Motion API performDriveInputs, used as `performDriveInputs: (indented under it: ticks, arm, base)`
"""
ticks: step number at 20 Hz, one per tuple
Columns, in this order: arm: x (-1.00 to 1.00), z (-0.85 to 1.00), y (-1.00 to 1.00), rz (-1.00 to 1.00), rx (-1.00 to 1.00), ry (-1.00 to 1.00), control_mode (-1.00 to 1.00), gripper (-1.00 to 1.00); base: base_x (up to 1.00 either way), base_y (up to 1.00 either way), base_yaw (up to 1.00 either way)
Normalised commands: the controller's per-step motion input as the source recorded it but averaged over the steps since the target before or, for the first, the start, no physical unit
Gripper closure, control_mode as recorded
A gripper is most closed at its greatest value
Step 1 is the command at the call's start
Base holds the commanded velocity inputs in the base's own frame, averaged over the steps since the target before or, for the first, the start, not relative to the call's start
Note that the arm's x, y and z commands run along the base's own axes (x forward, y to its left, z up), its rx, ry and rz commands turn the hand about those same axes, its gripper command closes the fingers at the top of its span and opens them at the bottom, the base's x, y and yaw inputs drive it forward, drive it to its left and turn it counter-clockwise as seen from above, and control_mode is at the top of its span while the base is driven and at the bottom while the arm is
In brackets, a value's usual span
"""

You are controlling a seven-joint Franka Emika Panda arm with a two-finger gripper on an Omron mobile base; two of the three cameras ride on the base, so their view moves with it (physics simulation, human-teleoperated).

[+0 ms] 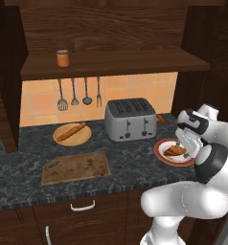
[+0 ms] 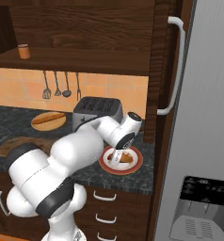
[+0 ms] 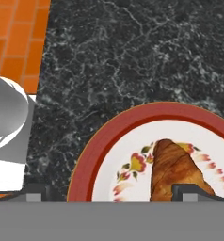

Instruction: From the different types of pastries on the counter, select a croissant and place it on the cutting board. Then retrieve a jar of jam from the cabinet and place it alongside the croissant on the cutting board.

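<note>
The croissant (image 1: 175, 151) (image 3: 177, 172) lies on a red-rimmed white plate (image 1: 160, 154) (image 3: 97, 148) on the dark counter (image 1: 130, 158), right of the toaster. My gripper (image 1: 185, 145) (image 2: 116, 156) (image 3: 114, 192) hangs open just above the plate, holding nothing; in the hand view the croissant sits toward the right fingertip (image 3: 194, 190). The cutting board (image 1: 75, 167) (image 2: 17, 142) lies bare near the counter's front left. On the cabinet shelf (image 1: 111, 62) stands the orange jar of jam (image 1: 62, 58) (image 2: 24, 51). A long loaf (image 1: 71, 132) rests on a round wooden plate.
A grey toaster (image 1: 130, 118) (image 2: 97, 111) (image 3: 8, 122) stands close to the left of the plate. Utensils (image 1: 79, 93) hang on the orange tiled wall. Another pastry (image 1: 161, 119) lies behind the toaster. A fridge (image 2: 203, 117) stands on the right.
</note>
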Motion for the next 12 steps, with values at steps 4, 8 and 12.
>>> performDriveInputs:
  ticks: [4,8,12]
  arm:
    - [0.18,-0.01,-0.11,0.00,-0.01,0.00,-1.00,-1.00]
    - [0.23,-0.02,-0.09,0.00,-0.02,0.00,-1.00,-1.00]
    - [0.15,-0.13,-0.07,0.00,0.00,0.00,-1.00,-1.00]
  base:
    - [0.00,0.00,0.00]
    - [0.00,0.00,0.00]
    - [0.00,0.00,0.00]
